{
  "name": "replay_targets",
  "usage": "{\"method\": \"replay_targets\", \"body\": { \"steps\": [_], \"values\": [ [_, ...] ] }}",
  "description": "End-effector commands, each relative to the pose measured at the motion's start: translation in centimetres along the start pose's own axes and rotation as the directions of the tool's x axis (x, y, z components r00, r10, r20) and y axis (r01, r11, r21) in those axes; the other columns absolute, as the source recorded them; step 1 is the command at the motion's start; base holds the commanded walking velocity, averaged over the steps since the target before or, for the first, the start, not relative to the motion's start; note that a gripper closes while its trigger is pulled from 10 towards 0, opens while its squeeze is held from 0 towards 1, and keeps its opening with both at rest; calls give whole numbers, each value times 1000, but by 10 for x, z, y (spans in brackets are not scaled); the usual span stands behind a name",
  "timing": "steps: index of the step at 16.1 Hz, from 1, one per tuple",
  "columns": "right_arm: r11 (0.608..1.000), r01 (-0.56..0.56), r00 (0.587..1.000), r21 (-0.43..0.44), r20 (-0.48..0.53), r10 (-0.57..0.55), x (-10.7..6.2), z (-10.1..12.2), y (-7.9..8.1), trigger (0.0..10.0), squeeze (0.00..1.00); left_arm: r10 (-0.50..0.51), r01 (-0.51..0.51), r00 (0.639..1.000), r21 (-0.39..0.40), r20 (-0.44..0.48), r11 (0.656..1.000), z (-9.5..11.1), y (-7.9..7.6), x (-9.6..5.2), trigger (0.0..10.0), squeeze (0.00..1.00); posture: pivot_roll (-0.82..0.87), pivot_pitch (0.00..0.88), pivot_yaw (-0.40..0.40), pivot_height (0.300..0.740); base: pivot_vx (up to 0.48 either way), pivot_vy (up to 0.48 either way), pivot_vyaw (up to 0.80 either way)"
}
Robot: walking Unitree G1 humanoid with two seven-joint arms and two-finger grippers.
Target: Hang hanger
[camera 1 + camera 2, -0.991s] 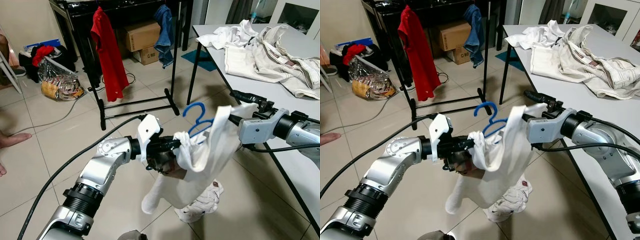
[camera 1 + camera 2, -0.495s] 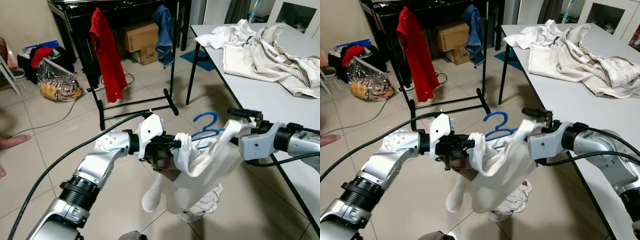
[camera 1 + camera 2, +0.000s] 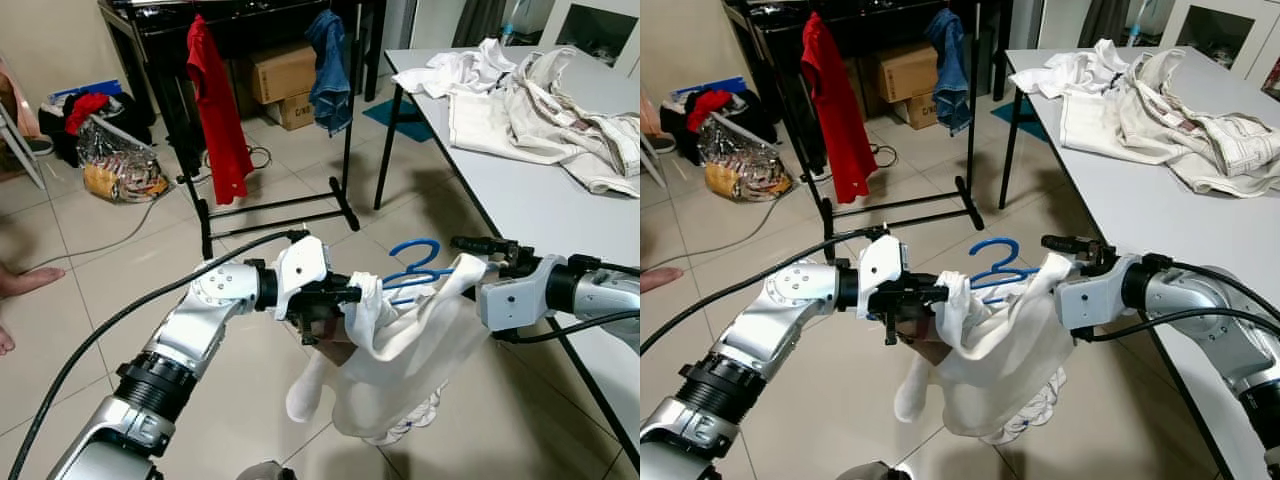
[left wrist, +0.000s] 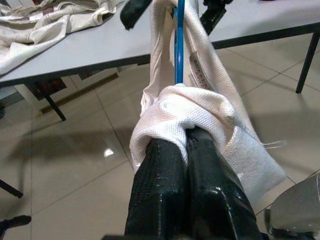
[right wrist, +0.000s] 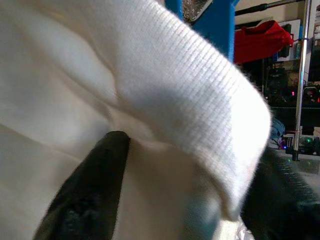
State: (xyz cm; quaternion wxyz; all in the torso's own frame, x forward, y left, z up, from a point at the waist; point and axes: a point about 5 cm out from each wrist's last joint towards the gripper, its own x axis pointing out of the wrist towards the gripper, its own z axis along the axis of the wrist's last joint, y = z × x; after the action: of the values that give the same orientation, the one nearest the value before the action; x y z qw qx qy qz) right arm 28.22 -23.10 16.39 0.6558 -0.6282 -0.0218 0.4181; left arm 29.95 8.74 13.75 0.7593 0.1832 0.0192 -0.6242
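Blue hanger (image 3: 415, 272): held in mid-air between the two arms, above the tiled floor, hook pointing up, draped in a white garment (image 3: 400, 360).

Left end effector (image 4: 186, 131): fingers pressed together, clamped on the garment at one hanger end.

Right end effector (image 3: 470, 244): at the opposite end, garment wrapped over it; fingers apart.

Clothes rack (image 3: 270, 100): well beyond. Counter (image 3: 560, 200): to the right.

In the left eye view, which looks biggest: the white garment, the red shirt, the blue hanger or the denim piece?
1. White garment, though nearest the camera.
2. Red shirt.
3. Denim piece.
4. Blue hanger, partly covered.
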Motion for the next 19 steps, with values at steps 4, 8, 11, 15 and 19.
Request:
{"method": "replay_targets", "body": {
  "steps": [4, 8, 11, 15, 19],
  "values": [
    [1000, -28, 1000, 8, 6, 28, -1, 0, 3, 0, 0, 9, -11, 1000, 59, 26, 998, 11, 4, 2, 10000, 0, 3, 0, 61, 723, 0, 0, 0],
    [1000, -11, 1000, 19, 17, 11, -1, 1, 0, 0, 0, 33, -34, 999, 55, 30, 998, 11, 4, 3, 10000, 0, 2, 0, 59, 723, 0, 0, 0],
    [994, 60, 997, 96, 48, -65, 1, 3, -4, 0, 0, 111, -112, 993, 24, 37, 993, 9, 8, 3, 10000, 0, 3, 0, 56, 723, 0, 0, 0],
    [974, 159, 983, 162, 62, -171, -1, 3, -9, 0, 0, 161, -158, 987, -65, 30, 985, 5, 11, 4, 10000, 0, 3, 0, 56, 723, 0, 0, 0],
    [973, 164, 983, 164, 58, -176, -2, 2, -9, 0, 0, 187, -186, 982, -60, 19, 981, 6, 16, 5, 10000, 0, -1, 0, 61, 723, 0, 0, 0]
  ]
}}
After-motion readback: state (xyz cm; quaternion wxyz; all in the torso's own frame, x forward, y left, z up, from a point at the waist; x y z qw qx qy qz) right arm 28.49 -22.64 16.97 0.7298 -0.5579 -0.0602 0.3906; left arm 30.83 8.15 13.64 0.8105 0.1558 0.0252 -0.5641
